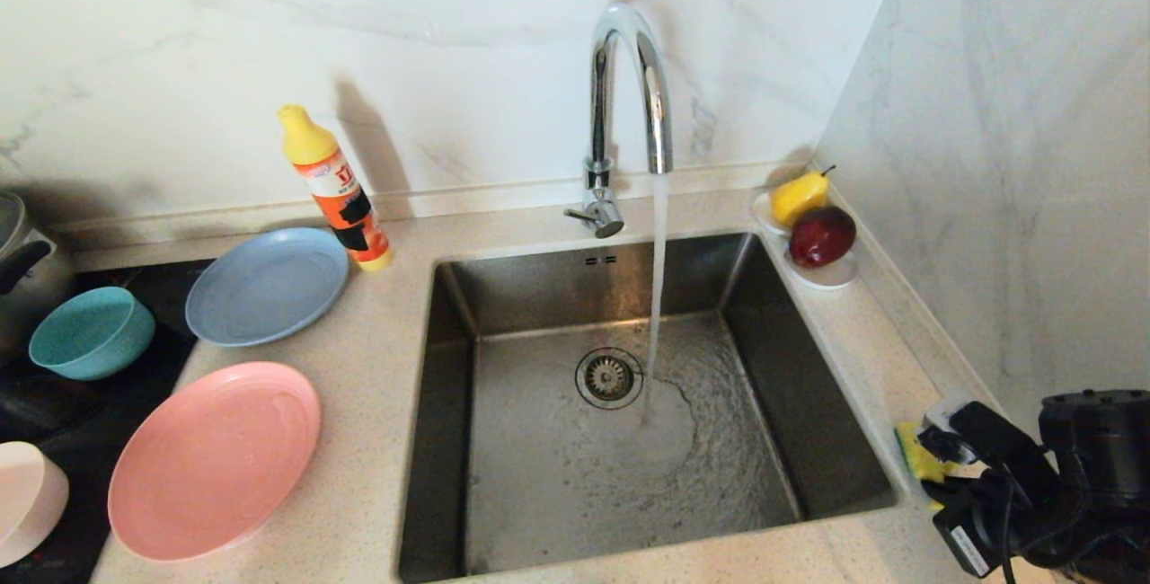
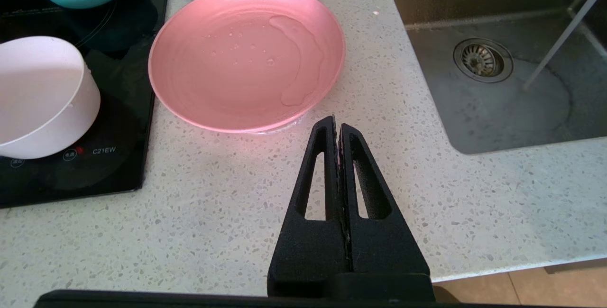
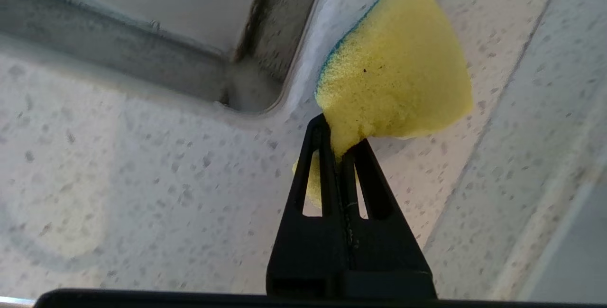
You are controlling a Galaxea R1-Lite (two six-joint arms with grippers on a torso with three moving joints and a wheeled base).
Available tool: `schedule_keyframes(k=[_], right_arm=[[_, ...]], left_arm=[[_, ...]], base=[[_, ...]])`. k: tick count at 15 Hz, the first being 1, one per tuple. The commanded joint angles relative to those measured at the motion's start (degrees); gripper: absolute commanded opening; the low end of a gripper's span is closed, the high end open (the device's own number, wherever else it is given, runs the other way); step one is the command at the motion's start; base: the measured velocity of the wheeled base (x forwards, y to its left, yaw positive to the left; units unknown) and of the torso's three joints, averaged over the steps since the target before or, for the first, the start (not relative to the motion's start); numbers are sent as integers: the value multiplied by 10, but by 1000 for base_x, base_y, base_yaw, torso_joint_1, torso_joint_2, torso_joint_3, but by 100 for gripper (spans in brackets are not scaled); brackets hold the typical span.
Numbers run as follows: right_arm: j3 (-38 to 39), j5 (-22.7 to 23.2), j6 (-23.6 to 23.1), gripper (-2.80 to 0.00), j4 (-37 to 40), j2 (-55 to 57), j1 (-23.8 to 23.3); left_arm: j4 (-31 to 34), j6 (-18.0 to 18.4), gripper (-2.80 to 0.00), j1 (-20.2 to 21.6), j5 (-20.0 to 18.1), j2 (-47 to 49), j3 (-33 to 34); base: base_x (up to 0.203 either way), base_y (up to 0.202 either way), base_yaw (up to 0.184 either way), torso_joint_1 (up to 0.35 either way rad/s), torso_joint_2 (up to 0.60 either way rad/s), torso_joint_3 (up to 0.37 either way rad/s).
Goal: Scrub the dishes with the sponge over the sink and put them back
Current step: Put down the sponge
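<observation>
My right gripper [image 3: 337, 142] is shut on a corner of the yellow sponge [image 3: 393, 85], whose green layer shows along one edge. It holds the sponge [image 1: 916, 454] just above the counter by the sink's near right corner. The sink [image 1: 791, 368] has water running from the chrome tap [image 1: 629, 90] beside the drain [image 1: 608, 377]. Left of the sink stand the dishes: a grey-blue plate [image 1: 267, 286], a salmon-pink plate [image 1: 214, 460], a teal bowl [image 1: 90, 332] and a pale pink bowl [image 1: 27, 499]. My left gripper [image 2: 336, 125] is shut and empty, hovering near the pink plate [image 2: 246, 57], which has water on it.
A yellow-capped detergent bottle [image 1: 334, 189] stands behind the blue plate. A white saucer [image 1: 831, 274] with a pear and an apple sits at the sink's far right corner. The bowls rest on a black hob [image 1: 54, 440] beside a pot [image 1: 18, 269]. A marble wall runs close on the right.
</observation>
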Motion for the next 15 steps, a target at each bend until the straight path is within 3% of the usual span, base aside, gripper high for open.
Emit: schedule_keyframes(k=[1, 11, 12, 15], right_arm=[[-1, 0, -1, -280, -5, 5, 0], [-2, 0, -11, -280, -7, 10, -7], [-5, -1, -9, 0, -7, 11, -7], [-13, 0, -2, 0, -1, 11, -8]], left_arm=[[0, 0, -280, -1, 0, 0, 0], [0, 0, -280, 0, 0, 0, 0], [0, 0, -280, 0, 0, 0, 0], [0, 0, -280, 0, 0, 0, 0]], base=[[0, 0, 0, 0, 0, 0], [0, 0, 0, 0, 0, 0], [0, 0, 0, 0, 0, 0], [0, 0, 0, 0, 0, 0]])
